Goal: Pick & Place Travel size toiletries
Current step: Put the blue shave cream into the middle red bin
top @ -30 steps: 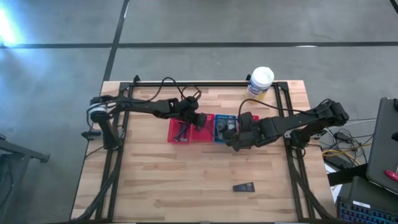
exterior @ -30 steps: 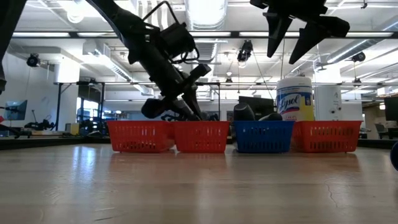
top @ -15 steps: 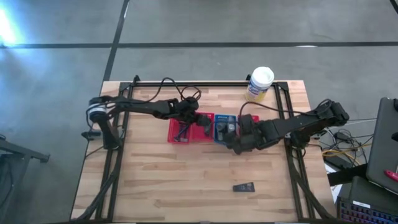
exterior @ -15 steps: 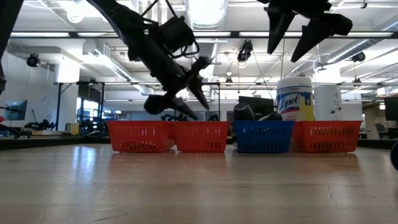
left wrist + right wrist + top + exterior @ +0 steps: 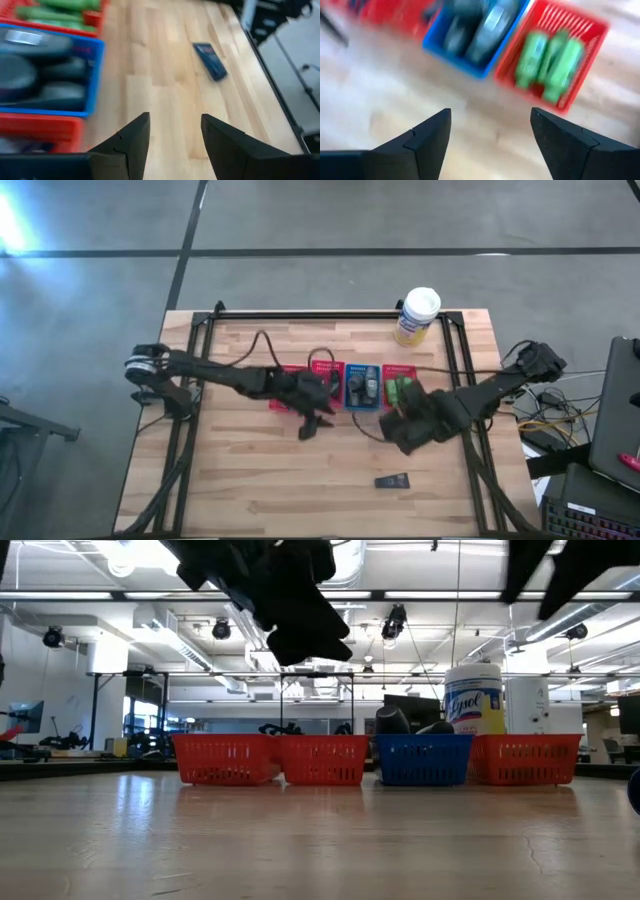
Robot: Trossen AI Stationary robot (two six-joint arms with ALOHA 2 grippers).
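Note:
A flat dark sachet (image 5: 393, 480) (image 5: 210, 61) lies flat on the bare wood near the table's near edge. Grey-black tubes (image 5: 363, 385) (image 5: 475, 30) fill a blue basket. Green bottles (image 5: 401, 388) (image 5: 550, 60) lie in the red basket to its right. My left gripper (image 5: 312, 426) (image 5: 175, 132) hangs open and empty above the table, just nearer than the baskets and left of the sachet. My right gripper (image 5: 398, 416) (image 5: 490, 125) is open and empty too, over the wood in front of the green-bottle basket.
Red and blue mesh baskets (image 5: 325, 760) stand in a row across the table's middle; the left arm covers part of the leftmost red ones. A white-lidded yellow canister (image 5: 418, 315) (image 5: 485, 700) stands at the far right. Bare wood stretches along the near side around the sachet.
Both grippers have drawn back from above the baskets toward the table's near edge. The left one left the red baskets and now points out over the bare wood toward the sachet. The right one moved off the blue basket, nearer and to the right. A dark item now lies in the second red basket from the left, where the left gripper let it go.

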